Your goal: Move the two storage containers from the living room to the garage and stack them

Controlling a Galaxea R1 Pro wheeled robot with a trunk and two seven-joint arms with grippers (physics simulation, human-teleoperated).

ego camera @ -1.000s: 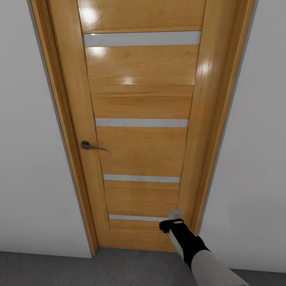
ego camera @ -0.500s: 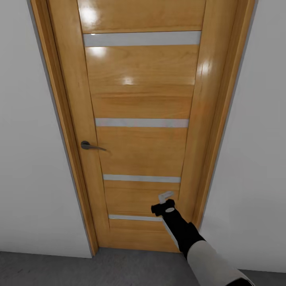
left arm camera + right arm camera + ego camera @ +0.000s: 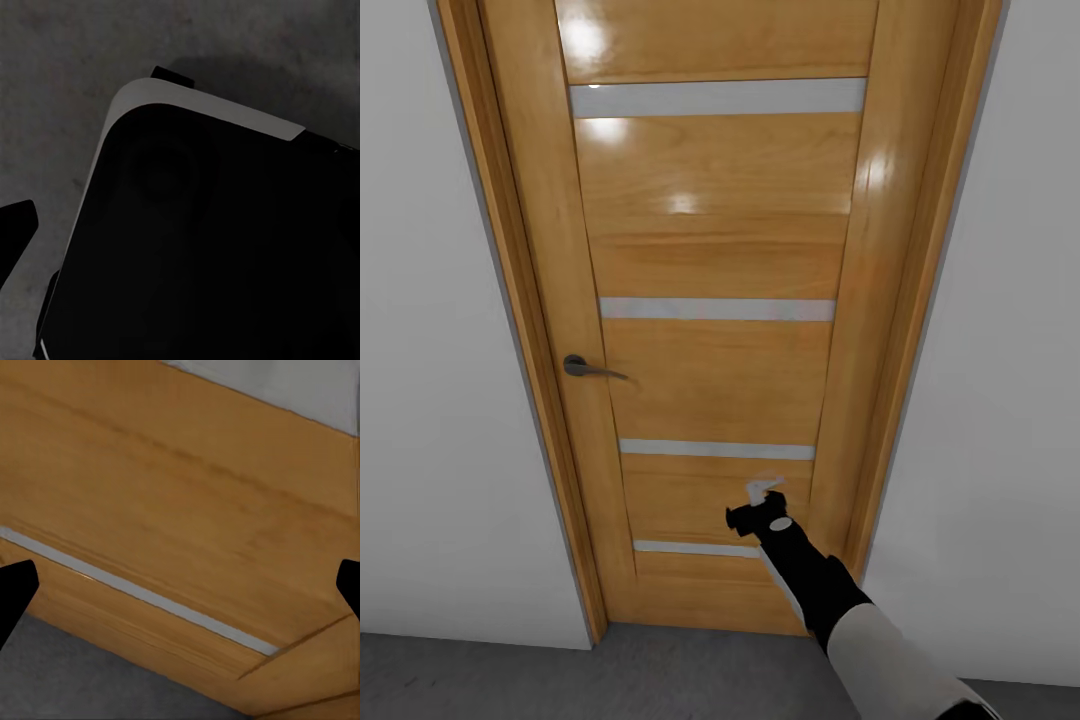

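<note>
Closed wooden door (image 3: 710, 300) with 4 grey strips and a lever handle (image 3: 588, 369), right gripper (image 3: 760, 497) raised before its lower panel, fingers spread, grey floor (image 3: 560, 680) below

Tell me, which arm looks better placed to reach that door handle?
The right, probably. Its gripper is raised in front of the wooden door, jaws open, though below the handle and to its right. The left wrist view looks down at dark floor and part of the robot's body, so that arm seems lowered.

R arm (image 3: 880, 650): white forearm shell, black wrist section, black jaws; black fingertips (image 3: 15, 585).
</note>
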